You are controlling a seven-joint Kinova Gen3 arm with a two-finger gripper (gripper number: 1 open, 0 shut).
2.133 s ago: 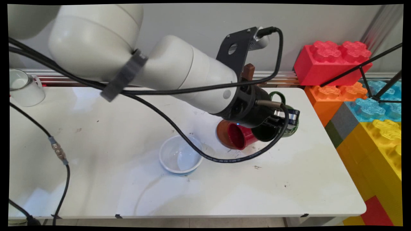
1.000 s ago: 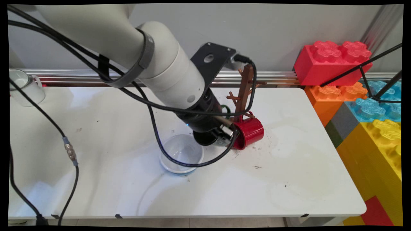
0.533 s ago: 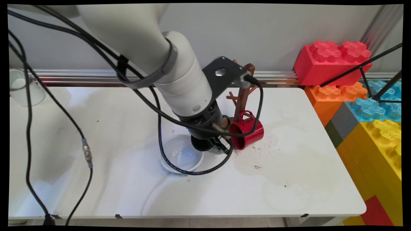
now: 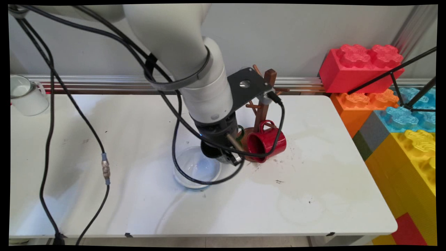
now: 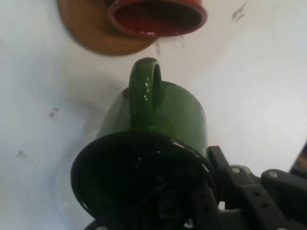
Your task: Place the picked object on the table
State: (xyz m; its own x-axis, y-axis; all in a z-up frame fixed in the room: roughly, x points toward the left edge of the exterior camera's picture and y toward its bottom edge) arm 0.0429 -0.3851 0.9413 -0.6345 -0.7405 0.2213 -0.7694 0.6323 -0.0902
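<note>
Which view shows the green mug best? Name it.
Hand view: the green mug fills the frame, handle and dark rim plain, held in the pincer. Main view shows only a green sliver behind the arm.

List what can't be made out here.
Green mug: main view, nearly all of it is behind the wrist.
Gripper: the tip of the finger inside the mug is hidden.
Bowl: main view, far rim behind the wrist.
Rack: base mostly behind the red mug; the hand view cuts both at its top edge.

white arm (image 4: 195, 62), black cables (image 4: 48, 115), black bracket (image 4: 245, 90)
</note>
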